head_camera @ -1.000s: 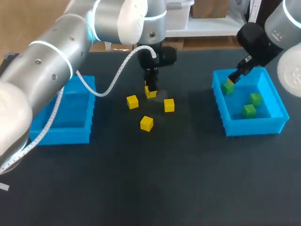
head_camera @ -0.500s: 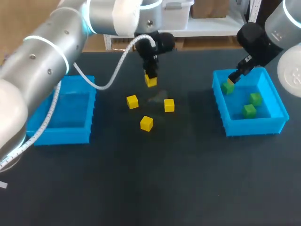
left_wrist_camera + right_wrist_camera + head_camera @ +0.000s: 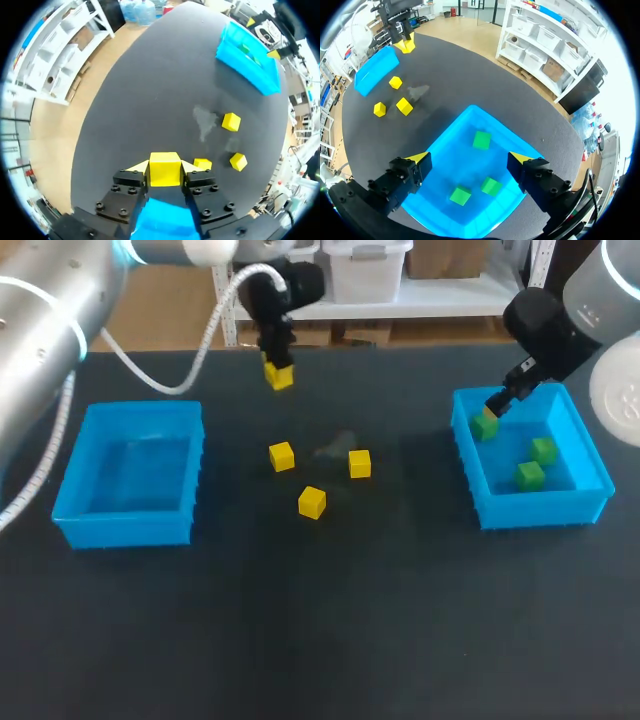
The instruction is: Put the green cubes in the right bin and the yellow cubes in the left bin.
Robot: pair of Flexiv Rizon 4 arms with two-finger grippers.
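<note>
We judge the green half done: three green cubes (image 3: 530, 476) lie in the right bin (image 3: 575, 510), and our right jaws hang wide and empty above it. The left bin (image 3: 125, 525) holds nothing yet. Our left jaws clamp one yellow cube (image 3: 279, 376) aloft at that bin's 1 o'clock. Three more yellow cubes (image 3: 312, 502) wait on the desk (image 3: 330, 620) at its 3 o'clock.

On the table (image 3: 330, 640) the left bin (image 3: 125, 525) sits at 9 o'clock and the right bin (image 3: 540, 508) at 3 o'clock. Between them, the near cube (image 3: 312, 502) has the left cube (image 3: 282, 456) at its 11 and the right cube (image 3: 359, 463) at its 1. The held cube (image 3: 279, 377), in the left claw (image 3: 278, 370), hangs at the left cube's 12. The right claw (image 3: 497, 405) is over the right bin's 10 o'clock corner, and three binned cubes (image 3: 530, 476) lie inside.
</note>
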